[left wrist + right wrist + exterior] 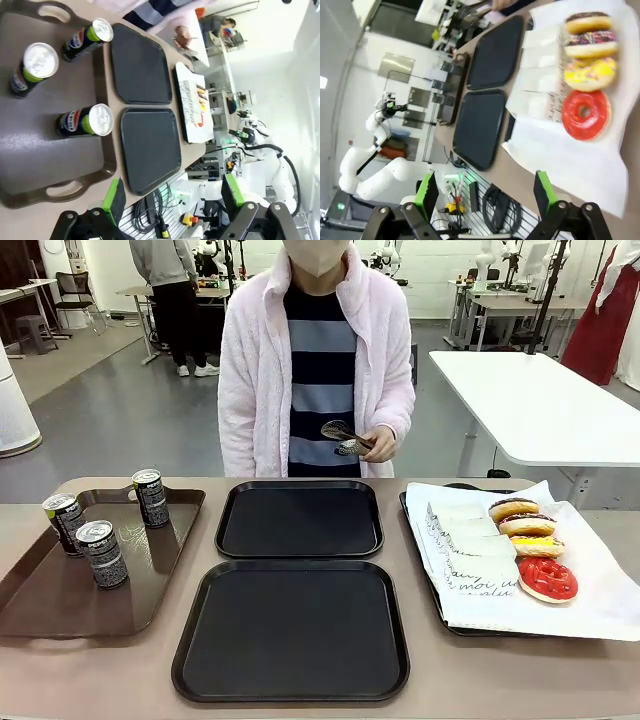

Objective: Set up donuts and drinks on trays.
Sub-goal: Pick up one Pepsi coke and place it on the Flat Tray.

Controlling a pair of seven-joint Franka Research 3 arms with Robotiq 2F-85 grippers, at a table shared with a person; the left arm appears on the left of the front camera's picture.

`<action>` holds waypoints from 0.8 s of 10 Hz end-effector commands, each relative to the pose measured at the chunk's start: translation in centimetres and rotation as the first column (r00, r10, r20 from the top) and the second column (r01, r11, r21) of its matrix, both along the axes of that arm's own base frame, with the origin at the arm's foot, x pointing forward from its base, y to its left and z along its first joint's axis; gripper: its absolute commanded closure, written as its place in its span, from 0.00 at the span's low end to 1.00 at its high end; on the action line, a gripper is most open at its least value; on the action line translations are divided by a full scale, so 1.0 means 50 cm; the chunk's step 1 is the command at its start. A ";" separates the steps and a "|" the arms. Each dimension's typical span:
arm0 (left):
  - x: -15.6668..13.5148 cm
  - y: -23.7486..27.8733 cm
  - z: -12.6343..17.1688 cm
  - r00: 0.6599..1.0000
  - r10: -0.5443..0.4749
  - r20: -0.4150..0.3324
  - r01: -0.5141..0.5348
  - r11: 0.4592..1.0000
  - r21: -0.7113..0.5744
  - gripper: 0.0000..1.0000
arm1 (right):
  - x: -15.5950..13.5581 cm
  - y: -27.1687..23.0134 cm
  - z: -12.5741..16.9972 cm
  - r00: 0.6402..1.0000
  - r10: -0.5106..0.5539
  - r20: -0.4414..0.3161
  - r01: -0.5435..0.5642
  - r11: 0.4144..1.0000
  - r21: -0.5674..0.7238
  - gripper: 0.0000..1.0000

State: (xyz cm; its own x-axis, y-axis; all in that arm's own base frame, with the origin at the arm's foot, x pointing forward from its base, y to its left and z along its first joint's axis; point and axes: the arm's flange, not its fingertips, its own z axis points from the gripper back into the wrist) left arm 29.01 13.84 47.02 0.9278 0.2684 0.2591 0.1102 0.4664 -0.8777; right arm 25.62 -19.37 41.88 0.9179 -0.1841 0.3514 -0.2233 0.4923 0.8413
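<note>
Drinks [82, 122] clear of left pincer [172, 197], spread wide, empty; right pincer [485, 192] spread, empty.

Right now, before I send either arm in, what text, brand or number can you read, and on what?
"PEPSI": white letters running down the near can.
Back can and left can: lettering too small to read.
Donut sleeves: script print, too blurred to read.
Near tray and far tray: no text.

Trays [290, 630] black; long tray [50, 605] brown; donuts [547, 579] red, yellow, chocolate; cans [103, 552] dark
</note>
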 end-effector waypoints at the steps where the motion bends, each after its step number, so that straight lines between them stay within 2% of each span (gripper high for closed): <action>1: -0.020 0.020 0.011 1.000 0.025 -0.014 -0.024 0.999 0.034 0.00 | -0.045 -0.051 0.032 0.999 -0.051 0.005 0.052 0.998 -0.041 0.00; 3: -0.023 0.028 0.008 0.998 0.042 -0.040 -0.039 0.997 0.071 0.00 | -0.072 -0.082 0.040 0.990 -0.137 0.016 0.138 0.990 -0.041 0.00; 4: -0.024 0.006 0.017 0.999 0.028 -0.033 -0.021 0.980 0.199 0.00 | -0.059 -0.064 0.041 0.981 -0.191 0.033 0.194 0.969 -0.152 0.00; 5: -0.022 0.033 0.008 0.999 0.052 -0.012 -0.051 0.998 0.038 0.00 | -0.072 -0.089 0.045 0.992 -0.125 0.001 0.125 0.992 -0.033 0.00; 8: -0.022 0.033 0.008 0.999 0.052 -0.012 -0.051 0.998 0.038 0.00 | -0.072 -0.089 0.045 0.992 -0.125 0.001 0.125 0.992 -0.033 0.00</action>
State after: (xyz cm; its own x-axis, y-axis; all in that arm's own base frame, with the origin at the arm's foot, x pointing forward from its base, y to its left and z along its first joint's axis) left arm 27.98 15.30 47.53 0.9181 0.2995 0.2596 0.0681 0.5260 -0.8478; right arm 21.91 -23.71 44.20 0.8926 -0.2893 0.3458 -0.1372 0.5565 0.8195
